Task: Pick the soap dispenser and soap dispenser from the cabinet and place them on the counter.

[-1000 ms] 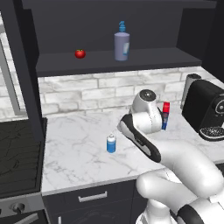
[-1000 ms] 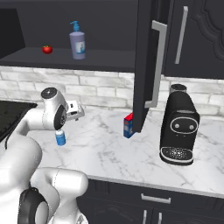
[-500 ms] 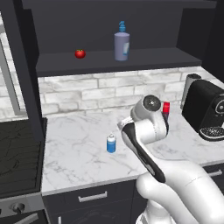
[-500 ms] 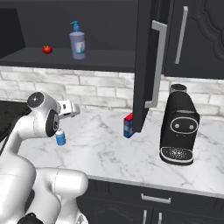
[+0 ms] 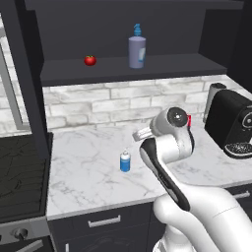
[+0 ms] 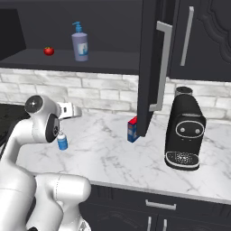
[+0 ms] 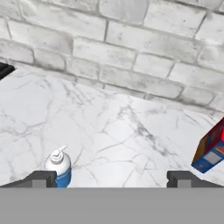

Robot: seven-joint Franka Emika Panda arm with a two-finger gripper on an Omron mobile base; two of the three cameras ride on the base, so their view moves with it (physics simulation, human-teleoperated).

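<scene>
The small bright-blue soap dispenser (image 5: 125,161) (image 6: 62,142) with a white pump stands upright on the white marble counter (image 5: 83,172). In the hand view this soap dispenser (image 7: 59,168) sits just inside my left finger tip. My gripper (image 7: 111,179) (image 6: 72,110) hovers low over the counter with its jaws wide open and nothing between them. On the open shelf of the dark cabinet (image 5: 162,66) stands the larger greyish-purple soap dispenser (image 5: 137,49) (image 6: 80,44) with a blue pump.
A red tomato (image 5: 89,60) lies on the shelf to the left. A red-topped blue box (image 6: 132,129) (image 7: 212,146) stands by the open cabinet door (image 6: 153,58). A black coffee machine (image 6: 184,133) stands on the right, and the black stovetop (image 5: 22,172) on the left.
My wrist has swung a little to the left and turned, with the jaws staying open. Both soap dispensers stand where they were.
</scene>
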